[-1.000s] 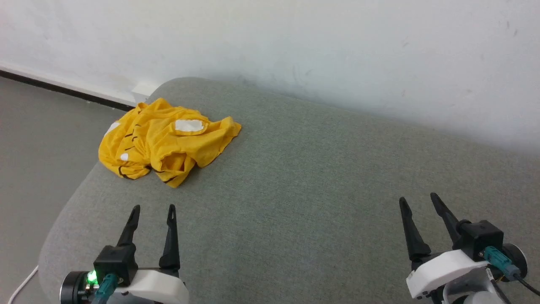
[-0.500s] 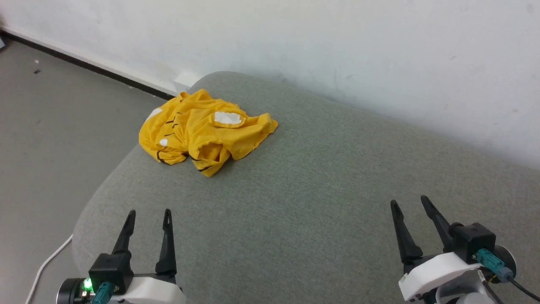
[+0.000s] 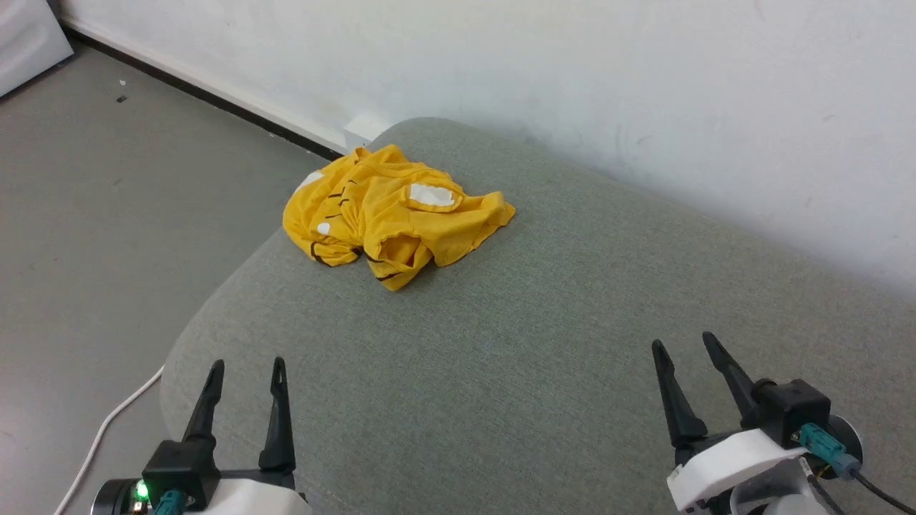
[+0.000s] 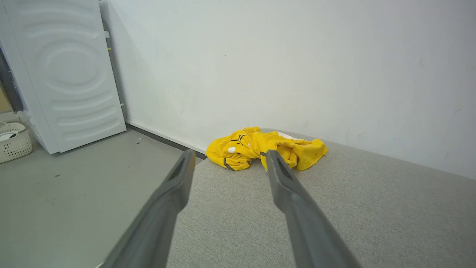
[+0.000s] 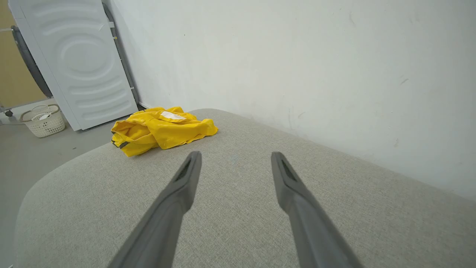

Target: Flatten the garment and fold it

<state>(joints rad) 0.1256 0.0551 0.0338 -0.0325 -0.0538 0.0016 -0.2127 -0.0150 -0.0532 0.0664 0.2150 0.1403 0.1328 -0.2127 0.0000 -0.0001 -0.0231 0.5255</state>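
The garment (image 3: 390, 214) is a yellow T-shirt with white patches and black lines, crumpled in a heap at the far left corner of the grey padded surface (image 3: 529, 336). Both wrist views take it in from afar: the garment (image 4: 260, 149) lies just beyond my left fingertips, and the garment (image 5: 160, 128) sits up and left of my right ones. My left gripper (image 3: 245, 363) hovers open near the surface's front left edge, well short of the shirt. At the lower right my right gripper (image 3: 683, 342) is open too, with nothing between its fingers.
A white wall (image 3: 572, 86) runs behind the surface, with grey floor (image 3: 107, 214) to the left. A white cable (image 3: 107, 436) trails on the floor by the front left corner. A white appliance (image 4: 70, 74) and a white basket (image 4: 13, 141) stand further left.
The whole head view has shifted, so the camera has turned left; the garment now sits nearer the middle of the picture. The shirt itself and both open grippers look unchanged.
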